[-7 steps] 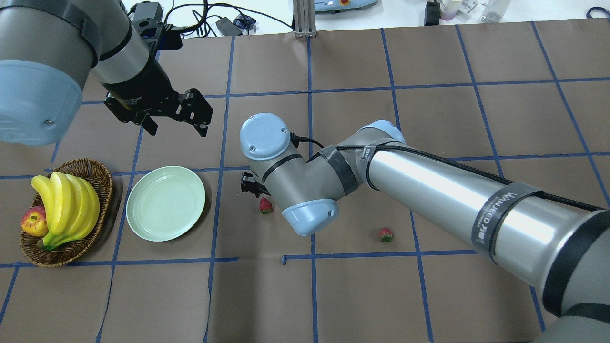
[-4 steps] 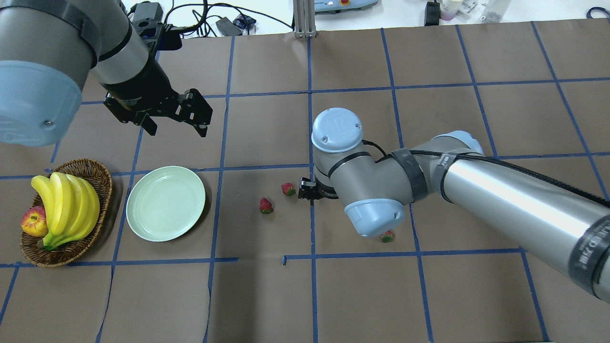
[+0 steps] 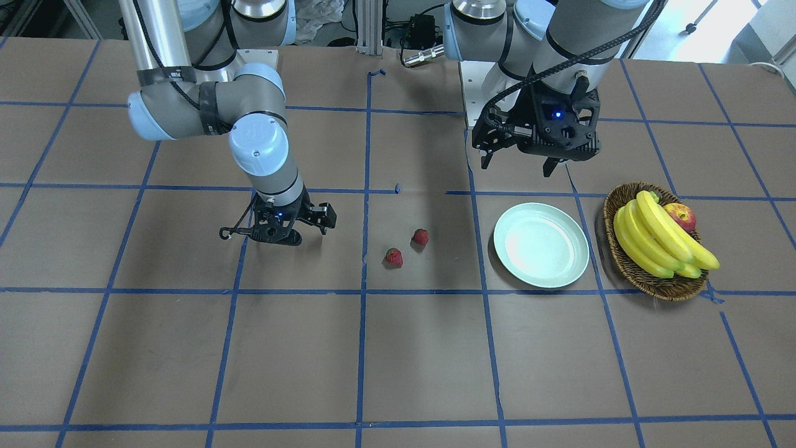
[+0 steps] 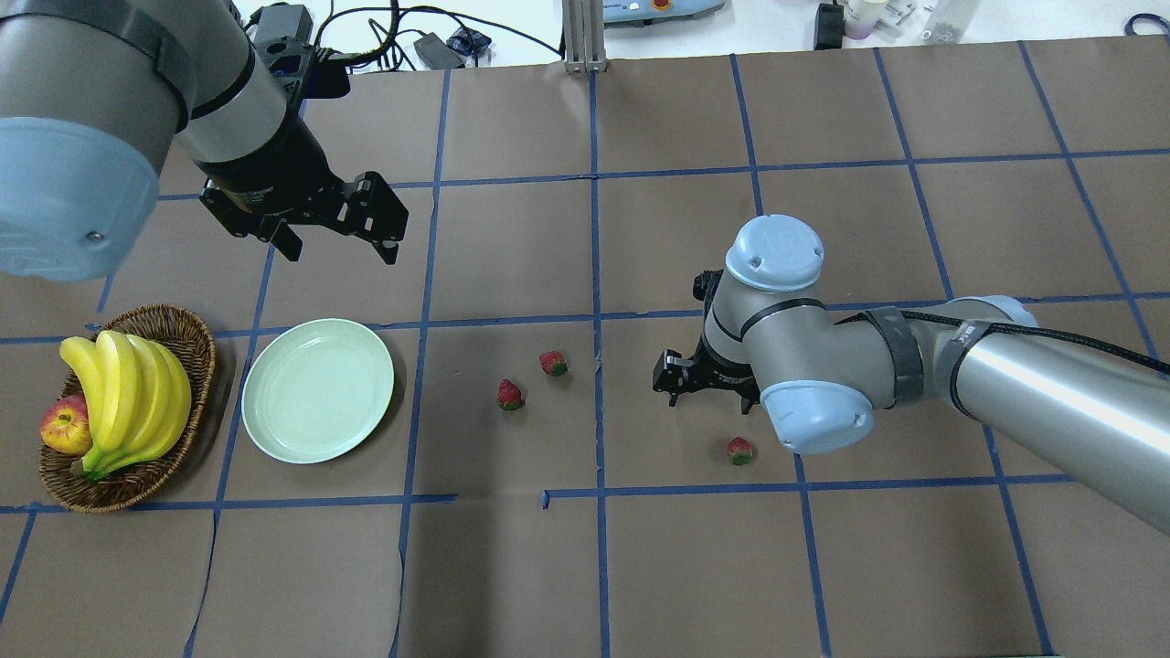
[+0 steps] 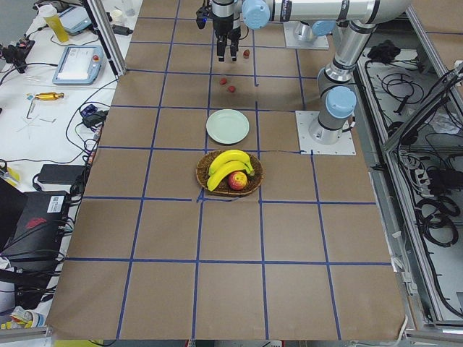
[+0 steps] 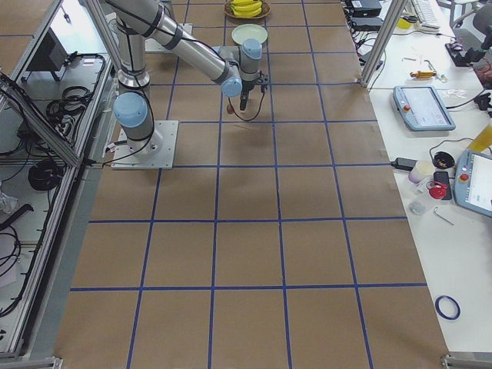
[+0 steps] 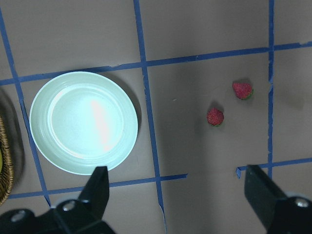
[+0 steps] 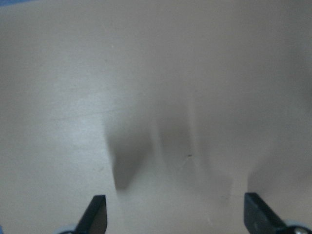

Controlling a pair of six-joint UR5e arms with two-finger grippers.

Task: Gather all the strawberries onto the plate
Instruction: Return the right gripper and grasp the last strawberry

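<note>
Three small red strawberries lie on the brown table. Two (image 4: pixel 553 363) (image 4: pixel 509 394) are close together near the middle and also show in the front view (image 3: pixel 420 236) (image 3: pixel 393 257). The third (image 4: pixel 739 451) lies alone, just in front of my right wrist. The pale green plate (image 4: pixel 317 390) is empty. My right gripper (image 4: pixel 704 388) is open and empty, low over bare table between the pair and the third strawberry; its wrist view shows only blurred table. My left gripper (image 4: pixel 340 249) is open and empty, high behind the plate.
A wicker basket (image 4: pixel 196 343) with bananas (image 4: pixel 128 397) and an apple (image 4: pixel 64 427) stands left of the plate. Blue tape lines cross the table. Cables and devices lie beyond the far edge.
My right gripper has swept to the right, away from the two middle strawberries, one of which the arm hid a second ago. The left arm has not moved.
</note>
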